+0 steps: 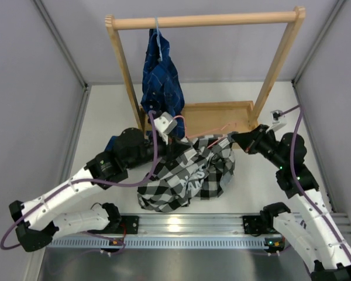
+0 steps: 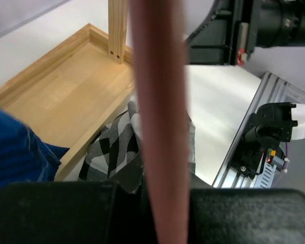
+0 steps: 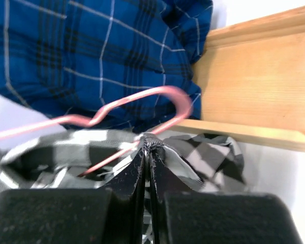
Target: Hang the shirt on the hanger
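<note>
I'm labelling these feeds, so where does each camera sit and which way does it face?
Top: above and behind, looking down on table, rack, shirt; left arm, right arm show.
Left wrist: looks along the hanger toward the tray; left gripper shows.
Right wrist: looks past right gripper, pinching shirt, toward blue shirt.
Shared: both wrist views show hanger, shirt, tray.

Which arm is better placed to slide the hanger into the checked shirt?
Left, probably: the left claw already grips the hanger, while the right claw is shut on the shirt.
</note>
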Robot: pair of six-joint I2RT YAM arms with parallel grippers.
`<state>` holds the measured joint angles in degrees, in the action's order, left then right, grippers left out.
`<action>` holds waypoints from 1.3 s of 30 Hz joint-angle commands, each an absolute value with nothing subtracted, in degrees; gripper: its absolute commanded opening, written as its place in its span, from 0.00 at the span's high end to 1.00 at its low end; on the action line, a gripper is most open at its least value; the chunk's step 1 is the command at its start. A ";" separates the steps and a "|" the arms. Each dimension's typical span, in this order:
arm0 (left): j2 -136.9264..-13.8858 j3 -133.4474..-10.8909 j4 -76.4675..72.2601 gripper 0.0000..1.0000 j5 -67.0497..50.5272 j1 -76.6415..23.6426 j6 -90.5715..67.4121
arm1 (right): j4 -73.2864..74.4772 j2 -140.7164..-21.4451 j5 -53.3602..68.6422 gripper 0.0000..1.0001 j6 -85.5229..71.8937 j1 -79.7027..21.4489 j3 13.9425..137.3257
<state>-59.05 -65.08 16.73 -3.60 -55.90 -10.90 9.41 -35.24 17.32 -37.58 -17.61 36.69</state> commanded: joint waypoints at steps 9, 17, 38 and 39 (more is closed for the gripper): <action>-40.52 -48.43 4.75 1.00 -5.80 -55.99 -14.50 | 5.03 -43.06 32.06 1.00 -35.33 -4.48 41.31; -44.12 -48.34 8.87 1.00 -10.02 -55.99 -14.24 | 3.95 -44.56 33.75 1.00 -32.88 -3.96 45.60; -59.23 -66.60 16.52 1.00 13.84 -67.56 -11.69 | 2.84 -39.12 46.20 1.00 -36.72 -8.17 48.26; -61.07 -67.67 16.44 1.00 15.97 -69.15 -11.34 | 0.55 -38.24 46.93 1.00 -40.13 -8.09 47.90</action>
